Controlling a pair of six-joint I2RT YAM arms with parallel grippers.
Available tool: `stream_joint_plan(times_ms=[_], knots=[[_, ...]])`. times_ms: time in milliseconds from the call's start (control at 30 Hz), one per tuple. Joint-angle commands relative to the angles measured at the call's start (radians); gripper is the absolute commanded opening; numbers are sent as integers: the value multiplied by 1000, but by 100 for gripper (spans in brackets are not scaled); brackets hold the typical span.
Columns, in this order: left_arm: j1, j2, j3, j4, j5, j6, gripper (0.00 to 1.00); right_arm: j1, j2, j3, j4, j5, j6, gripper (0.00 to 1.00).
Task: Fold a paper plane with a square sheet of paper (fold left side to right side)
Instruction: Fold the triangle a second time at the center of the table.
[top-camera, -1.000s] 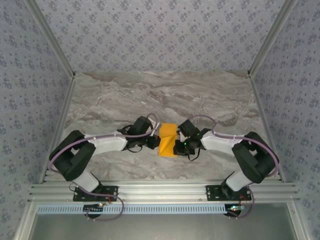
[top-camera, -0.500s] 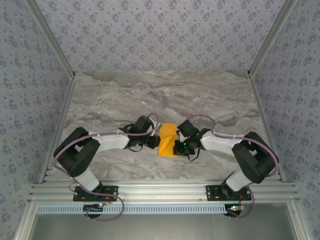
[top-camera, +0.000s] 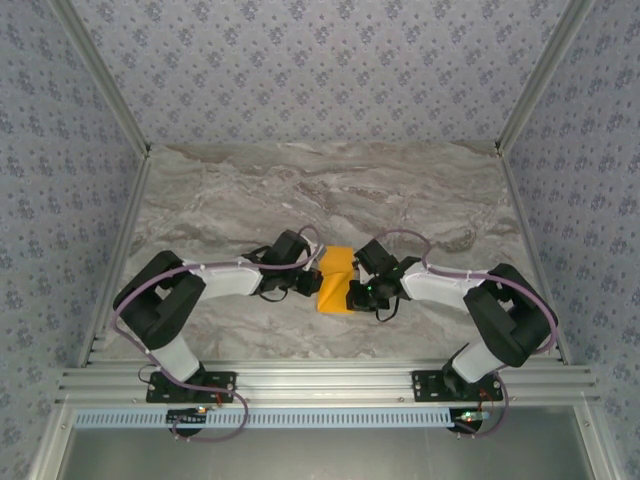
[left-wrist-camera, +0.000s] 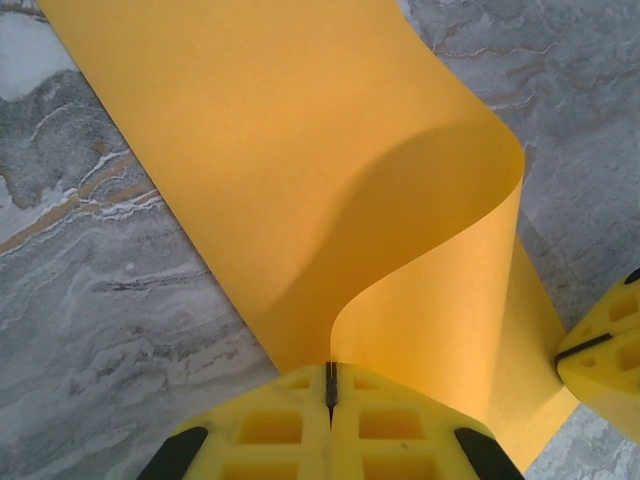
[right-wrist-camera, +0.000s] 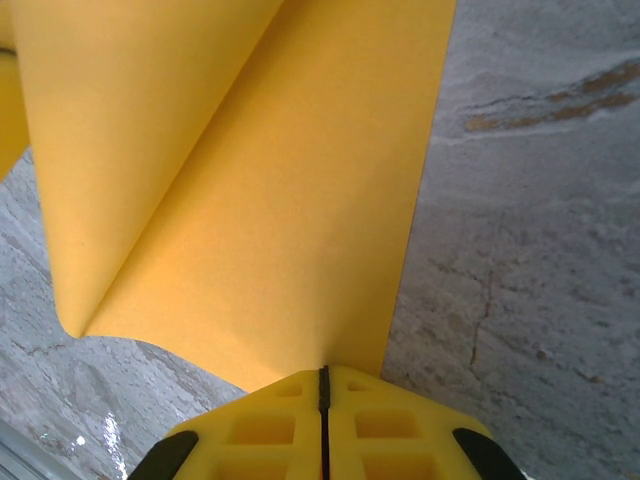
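Now left pincer (left-wrist-camera: 330, 385) and right pincer (right-wrist-camera: 323, 385) clamp the square sheet of paper (left-wrist-camera: 300, 150); uneven pulling could tear it.

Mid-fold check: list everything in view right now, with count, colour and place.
paper: one, orange-yellow, front centre of table, partly curled over
table: one, grey marble pattern, under the paper
walls: three, blue-grey floral, around the table
rail: one, silver, near edge, under the arm bases
left arm, right arm: two, black and white, reaching inward to the paper
left pincer: one, yellow, shut on paper edge
right pincer: one, yellow, shut on opposite edge
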Motion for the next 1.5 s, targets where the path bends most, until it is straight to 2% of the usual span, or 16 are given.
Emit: stream_joint_plan(times_ms=[0,733,1000,1100,1233,1467], knots=[[3,17,28,-17,3,23,0,13,25,-6,-95,36,-15,6],[4,44,17,-30,-8,27,0,16,30,7,-82,21,-24,7],[4,47,8,-33,0,24,0,-45,-114,-9,42,-109,-28,7],[4,48,4,-31,3,24,0,-79,-136,-24,137,-159,3,5],[4,47,5,-30,4,23,0,-89,-102,-20,275,-204,50,3],[5,45,6,-32,2,22,0,-82,3,57,311,-207,51,2]])
